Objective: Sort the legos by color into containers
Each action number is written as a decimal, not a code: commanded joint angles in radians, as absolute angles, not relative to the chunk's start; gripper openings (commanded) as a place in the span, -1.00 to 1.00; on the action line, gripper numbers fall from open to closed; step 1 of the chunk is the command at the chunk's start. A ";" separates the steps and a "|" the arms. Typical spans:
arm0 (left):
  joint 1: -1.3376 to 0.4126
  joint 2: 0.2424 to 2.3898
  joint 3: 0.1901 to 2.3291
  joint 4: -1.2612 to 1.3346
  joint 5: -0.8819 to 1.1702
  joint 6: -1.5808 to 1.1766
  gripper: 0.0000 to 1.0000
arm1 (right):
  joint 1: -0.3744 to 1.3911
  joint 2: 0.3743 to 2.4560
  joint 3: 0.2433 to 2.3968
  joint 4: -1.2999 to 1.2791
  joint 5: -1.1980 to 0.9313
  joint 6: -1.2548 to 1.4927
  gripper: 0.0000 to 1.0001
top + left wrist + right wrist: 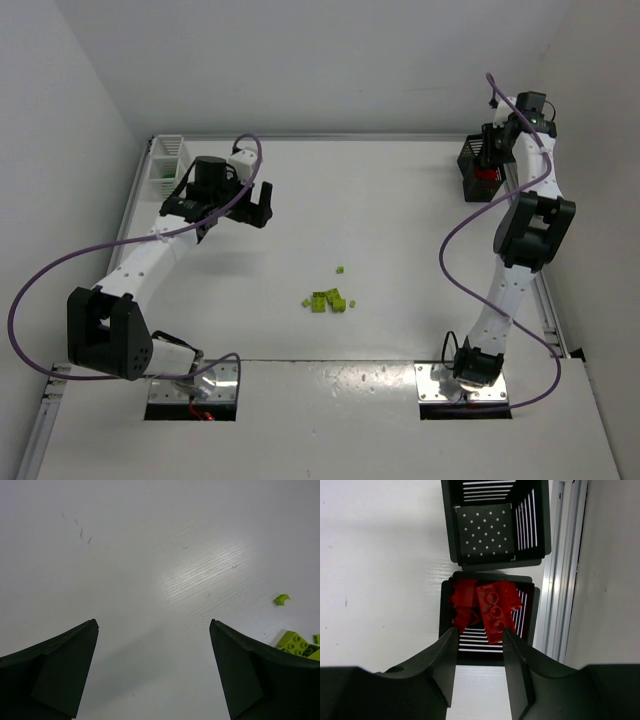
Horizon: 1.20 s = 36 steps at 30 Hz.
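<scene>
"Two grippers in play, so how do they stand?"

"My right gripper (479,630) has its fingers (437,665) part-way apart. White slats show in the gap and nothing is pinched across it. One red brick (495,611) lies just past the tips, hollow side up, its near end close to the finger on the right of the wrist view and clear of the other."

"And underneath?"

"Straight below is the black bin (530,615), with more red bricks (465,600) heaped toward its left side. A second black bin (540,520) stands just beside it on the far side, dotted floor showing. An aluminium rail (560,580) runs alongside both."

"Over to the left arm!"

"My left gripper (154,622) is spread wide and holds nothing, hovering over the white table (150,540). Lime bricks (296,642) peek in past the finger on the right of that view, with a single lime piece (282,599) a little beyond them."

"From overhead?"

"The lime bricks cluster mid-table between my arms, well apart from either gripper. The white bin (168,150) stands at the far left corner, near my left gripper; the black bin is far right."
</scene>
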<state>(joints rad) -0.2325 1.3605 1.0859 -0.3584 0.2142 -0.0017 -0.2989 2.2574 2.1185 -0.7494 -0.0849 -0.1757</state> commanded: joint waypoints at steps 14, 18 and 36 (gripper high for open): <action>-0.342 1.387 1.092 -0.439 0.390 0.176 0.87 | -0.284 1.959 1.779 -0.661 -0.291 -0.198 -0.17; -0.439 1.396 1.066 -0.462 0.368 0.221 0.82 | -0.262 1.843 1.637 -0.704 -0.448 -0.232 -0.19; -0.243 1.437 1.098 -0.440 0.465 0.112 0.99 | 0.388 1.606 1.131 -0.758 -0.571 -0.402 0.57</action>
